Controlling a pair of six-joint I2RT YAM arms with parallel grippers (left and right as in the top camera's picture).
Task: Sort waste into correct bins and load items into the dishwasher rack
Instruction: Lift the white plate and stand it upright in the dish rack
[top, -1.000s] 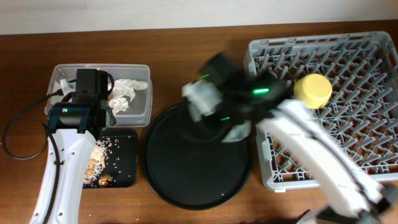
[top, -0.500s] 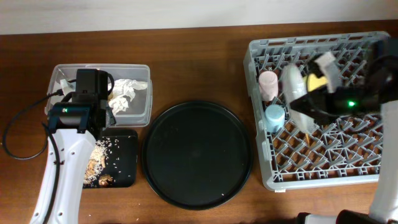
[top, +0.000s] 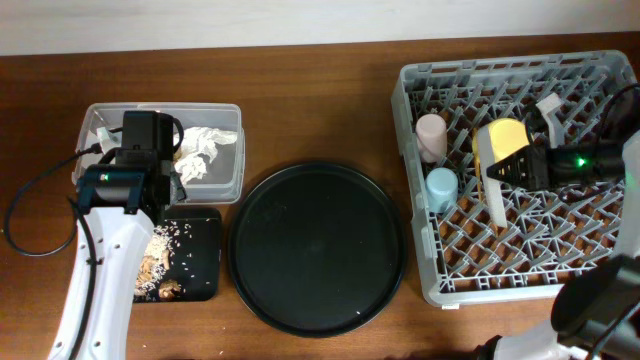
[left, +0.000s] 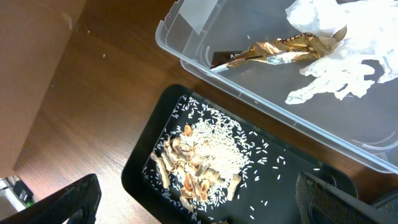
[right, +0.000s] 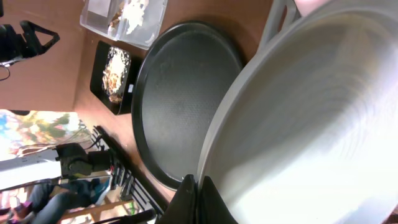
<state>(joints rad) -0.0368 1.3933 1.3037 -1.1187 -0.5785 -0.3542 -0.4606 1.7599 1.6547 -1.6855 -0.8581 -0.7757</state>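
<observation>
The grey dishwasher rack (top: 560, 75) fills the right. In it stand a pink cup (top: 432, 135), a light-blue cup (top: 440, 186) and a yellow bowl (top: 503, 140). My right gripper (top: 512, 172) is shut on the rim of the pale plate (top: 494, 195), held on edge over the rack; the plate fills the right wrist view (right: 311, 124). My left gripper (left: 199, 208) is open and empty above the shallow black tray (left: 298, 186) with beige food scraps (left: 202, 162). The clear tub (top: 230, 180) holds white paper (left: 348, 37) and the brown wrapper (left: 280, 50). Chopsticks are out of view.
The big round black tray (top: 318, 248) lies between the bins and the rack, also in the right wrist view (right: 180, 93). A black cable (top: 25, 225) loops at the left edge of the wooden table.
My right arm has carried the plate from over the round tray to the right, over the rack, and turned it on edge. The left arm has not moved.
</observation>
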